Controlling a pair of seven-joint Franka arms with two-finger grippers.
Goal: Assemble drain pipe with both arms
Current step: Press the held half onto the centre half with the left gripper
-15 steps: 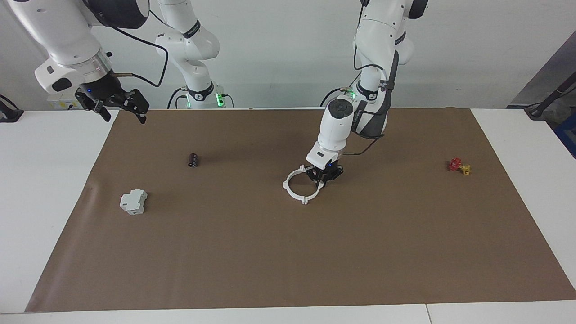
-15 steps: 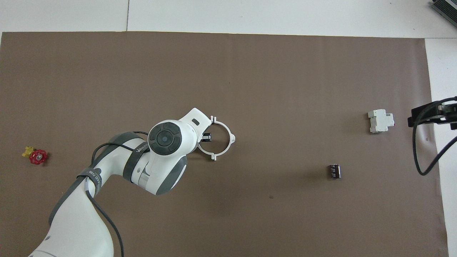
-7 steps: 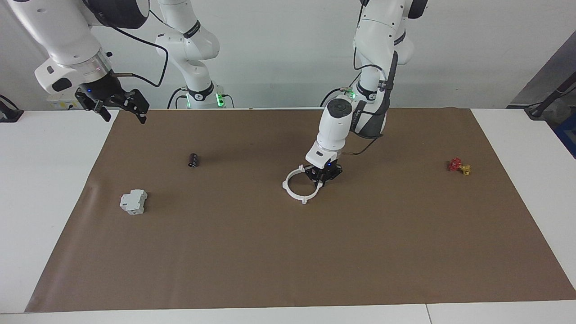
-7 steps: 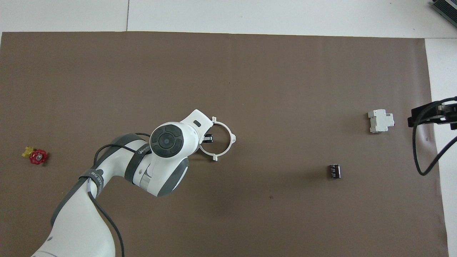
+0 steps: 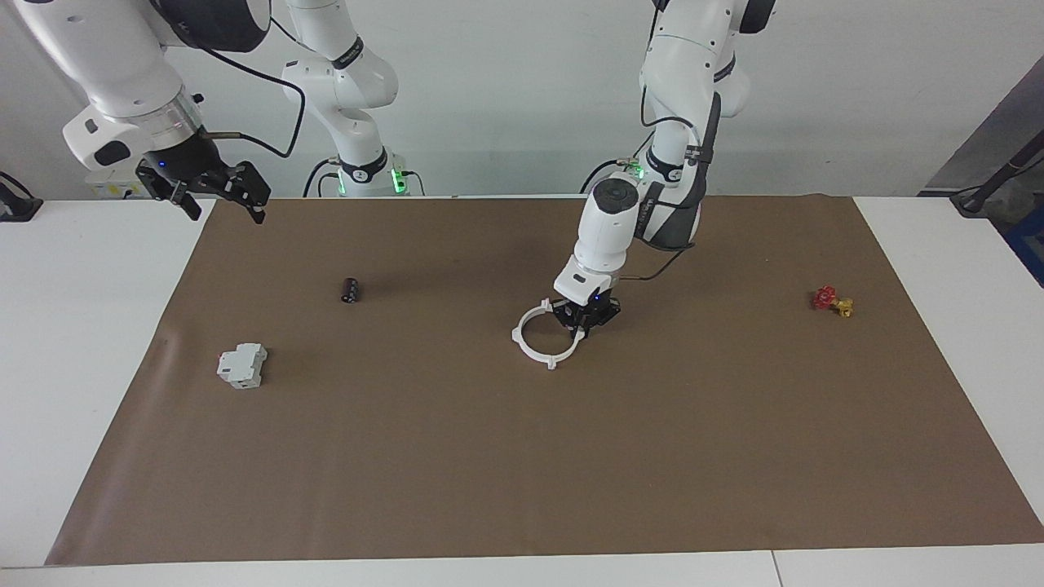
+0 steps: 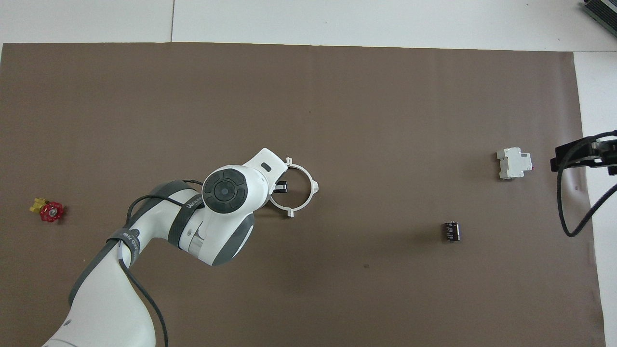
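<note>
The drain pipe (image 5: 551,361) is a thin white ring of two half-rings with small outer tabs, in the middle of the brown mat; it also shows in the overhead view (image 6: 313,185). My left gripper (image 5: 581,326) points down at the ring's rim on the side toward the left arm's end and is shut on it. One black finger (image 6: 280,185) shows inside the ring. My right gripper (image 5: 222,200) is open and empty, raised over the mat's corner at the right arm's end; it waits there (image 6: 578,155).
A grey-white boxy block (image 5: 241,365) (image 6: 514,163) and a small black cylinder (image 5: 349,290) (image 6: 451,231) lie toward the right arm's end. A small red-and-yellow valve (image 5: 831,301) (image 6: 48,210) lies toward the left arm's end.
My left gripper has shifted very slightly with the ring in it. The right arm has not moved.
</note>
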